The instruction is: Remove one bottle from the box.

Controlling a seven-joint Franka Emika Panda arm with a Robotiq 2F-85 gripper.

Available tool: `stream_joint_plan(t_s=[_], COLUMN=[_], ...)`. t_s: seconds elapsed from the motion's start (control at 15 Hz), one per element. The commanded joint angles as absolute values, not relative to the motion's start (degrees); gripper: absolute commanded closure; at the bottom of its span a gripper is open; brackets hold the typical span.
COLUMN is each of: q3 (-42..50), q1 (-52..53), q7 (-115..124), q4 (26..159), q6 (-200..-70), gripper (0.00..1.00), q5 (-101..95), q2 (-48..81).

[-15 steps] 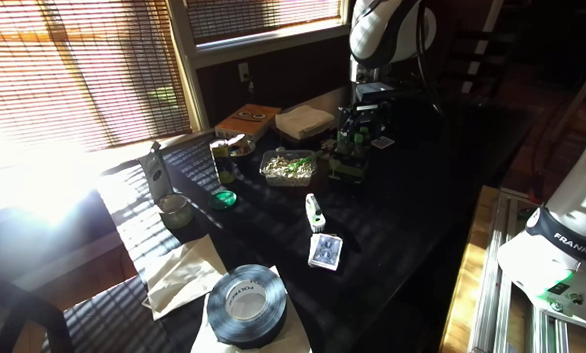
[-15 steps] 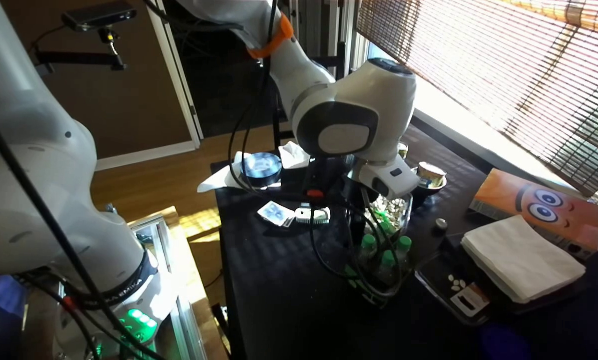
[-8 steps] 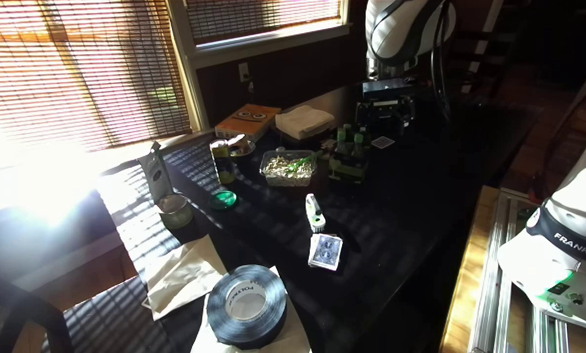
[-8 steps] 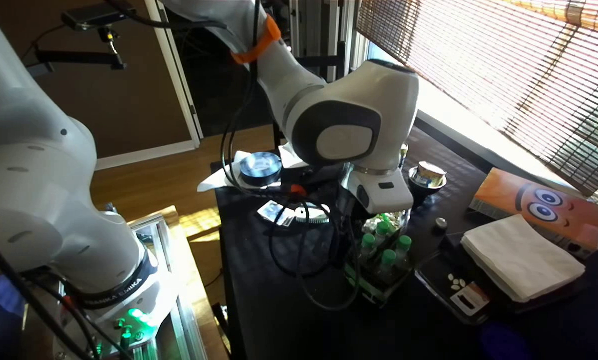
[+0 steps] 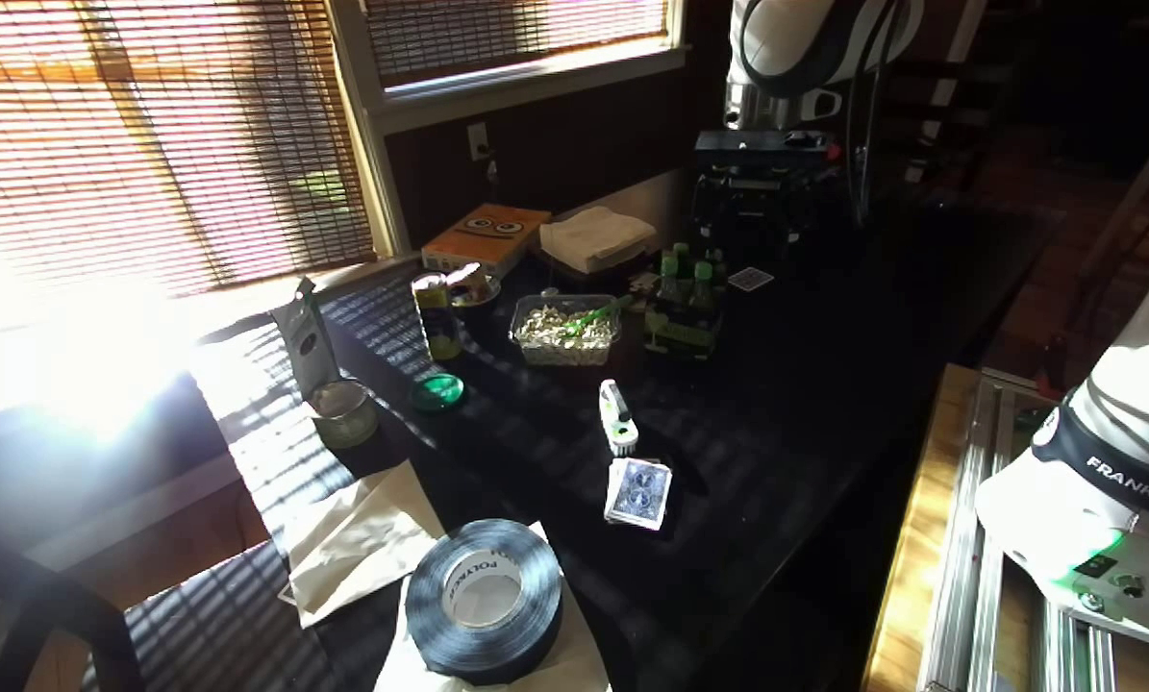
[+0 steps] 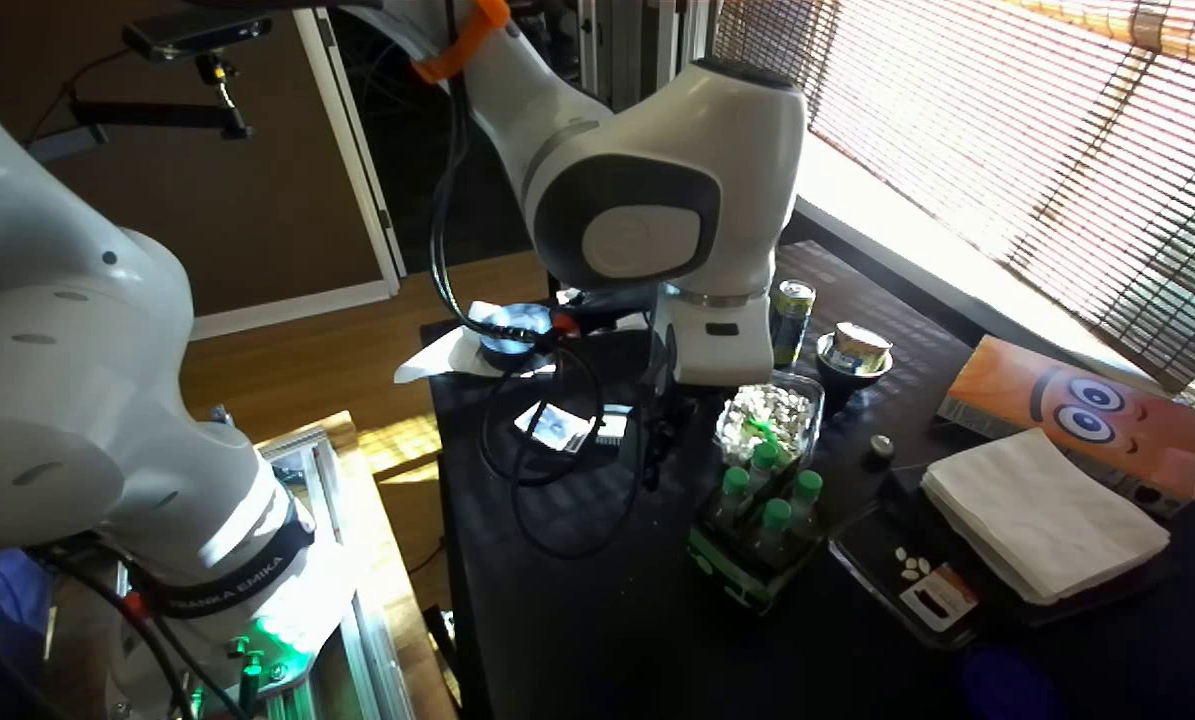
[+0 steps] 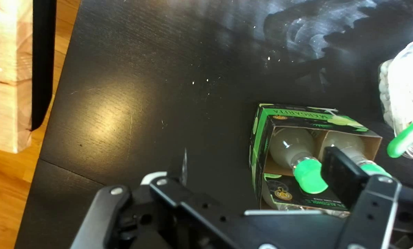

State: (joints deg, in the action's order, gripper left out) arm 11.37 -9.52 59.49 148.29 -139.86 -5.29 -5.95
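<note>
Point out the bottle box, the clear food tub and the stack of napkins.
Bottle box (image 7: 301, 116), wrist view: its printed side wall.
Clear food tub (image 5: 566, 356), in an exterior view: the wall facing the camera.
Stack of napkins (image 6: 1047, 515), in an exterior view: middle of the top sheet.

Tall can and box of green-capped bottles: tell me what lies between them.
The clear tub of food, a green utensil in it, lies between the tall can and the box; both exterior views show this.

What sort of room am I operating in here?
Probably a home's dining area: there is a large dark table, with woven blinds alongside and a stack of napkins set out. These views don't confirm the room's exact use.
</note>
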Motion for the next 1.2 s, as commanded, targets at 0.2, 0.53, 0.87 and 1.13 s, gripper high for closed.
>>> stream_joint_plan(t_s=[0.2, 0.53, 0.87, 1.13], q3=[8.7, 7.1, 7.9, 8.6], q1=[-9.9, -8.8, -8.1, -8.0], q7=[67.9, 71.1, 69.5, 69.3], q4=[146.3, 143.4, 139.5, 136.7], q6=[-138.3, -144.0, -145.7, -146.3], gripper=[0.0, 0.0, 0.0, 0.09], q5=[-2.9, -2.3, -2.0, -0.2], q2=[-3.9, 1.6, 8.4, 12.7])
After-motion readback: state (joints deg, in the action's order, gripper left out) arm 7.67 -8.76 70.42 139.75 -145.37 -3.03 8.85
